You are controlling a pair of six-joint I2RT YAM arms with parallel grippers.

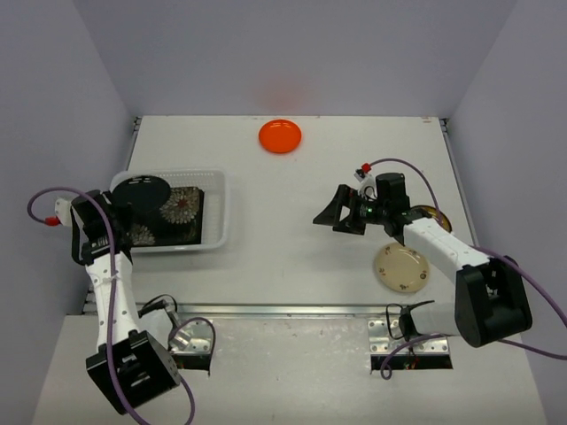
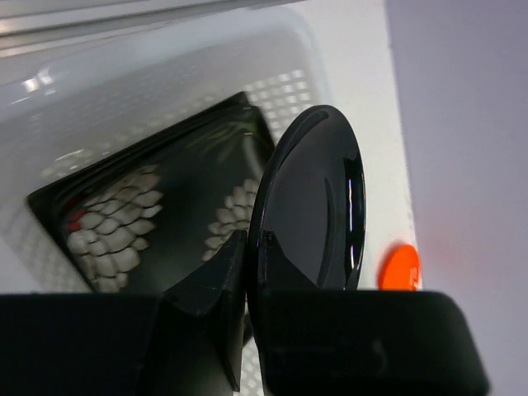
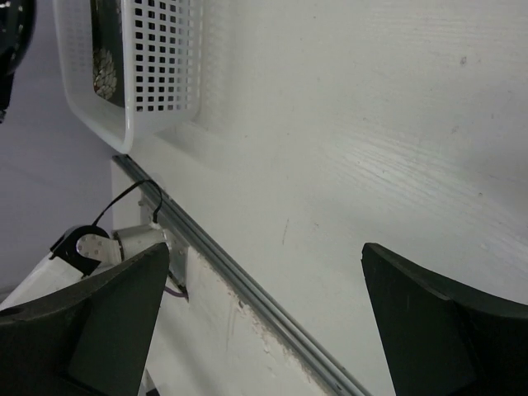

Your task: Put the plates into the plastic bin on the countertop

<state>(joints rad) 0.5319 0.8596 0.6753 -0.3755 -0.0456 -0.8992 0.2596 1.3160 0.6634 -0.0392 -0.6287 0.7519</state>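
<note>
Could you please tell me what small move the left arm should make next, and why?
I would probably lower the left claw a little. It is shut on the rim of the black round plate, which hangs over the plastic bin above the black floral plates already inside, so a shorter drop seems gentler.

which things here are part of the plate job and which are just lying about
Job:
- black round plate, clamped in the left gripper
- floral plates in the plastic bin
- orange plate
- cream plate
- amber plate, half hidden

Just there:
- metal rail
- purple cables
</note>
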